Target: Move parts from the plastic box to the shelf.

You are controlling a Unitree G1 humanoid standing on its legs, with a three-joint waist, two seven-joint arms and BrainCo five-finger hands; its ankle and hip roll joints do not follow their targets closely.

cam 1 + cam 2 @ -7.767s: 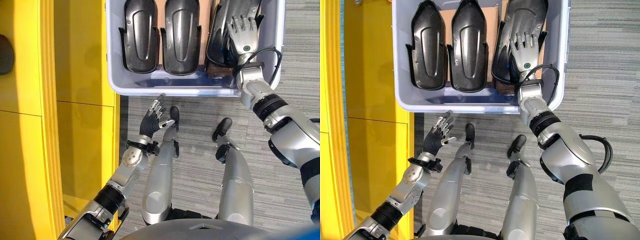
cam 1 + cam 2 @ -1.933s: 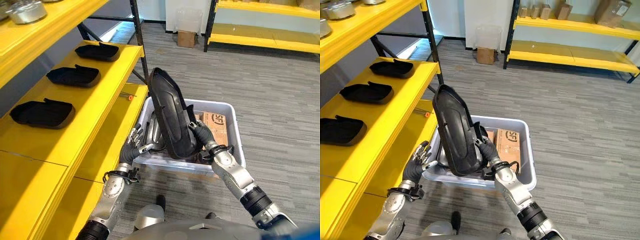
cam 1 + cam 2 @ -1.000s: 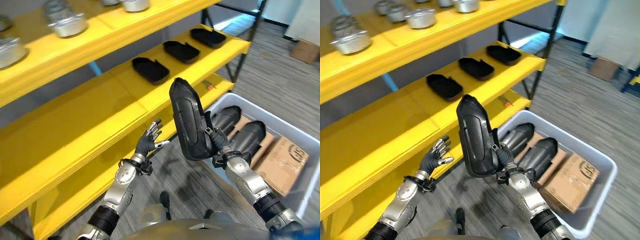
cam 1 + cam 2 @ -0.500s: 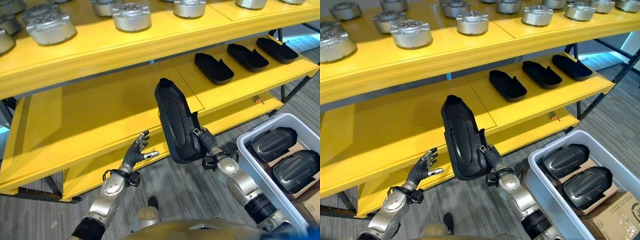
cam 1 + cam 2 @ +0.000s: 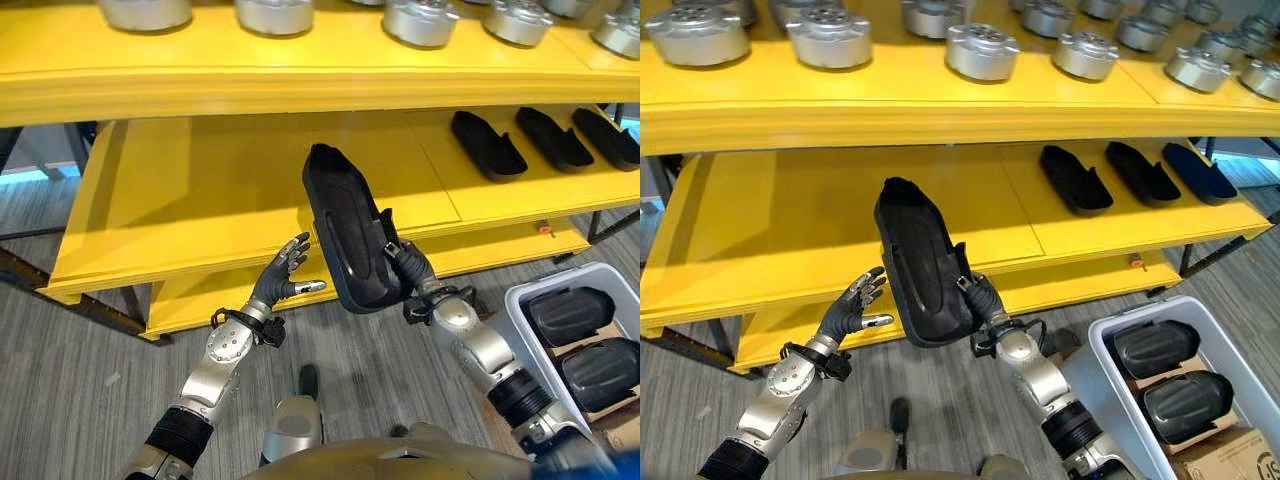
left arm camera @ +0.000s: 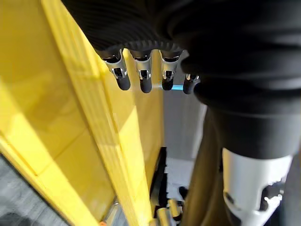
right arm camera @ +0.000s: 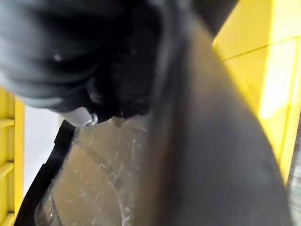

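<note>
While the right hand (image 5: 412,275) curls its fingers round the lower edge of a long black moulded part (image 5: 348,232), it holds that part upright and tilted slightly away, in front of the yellow shelf (image 5: 200,215). In the right wrist view the part's dark, scuffed inner surface (image 7: 117,174) sits right against the hand, with yellow shelf boards showing past it. Just beside the part, on the robot's left, the left hand (image 5: 283,278) hangs in the air with fingers spread and relaxed, thumb (image 5: 309,287) pointing toward the part but not touching it; its own wrist view shows the dark fingertips (image 6: 145,85) in a loose straight row above the shelf's front edge, holding nothing.

Low on the robot's right stands the grey plastic box (image 5: 1103,377) on the grey floor, with two more black parts (image 5: 1155,346) lying side by side in it and a cardboard carton (image 5: 1225,465) at its near end.

Beyond the held part, the middle board of the shelf lies bare in front of the robot, and farther along to the right three black parts (image 5: 1075,179) lie in a row on it. On the board above, a line of round silver metal castings (image 5: 983,50) stands along the shelf.
</note>
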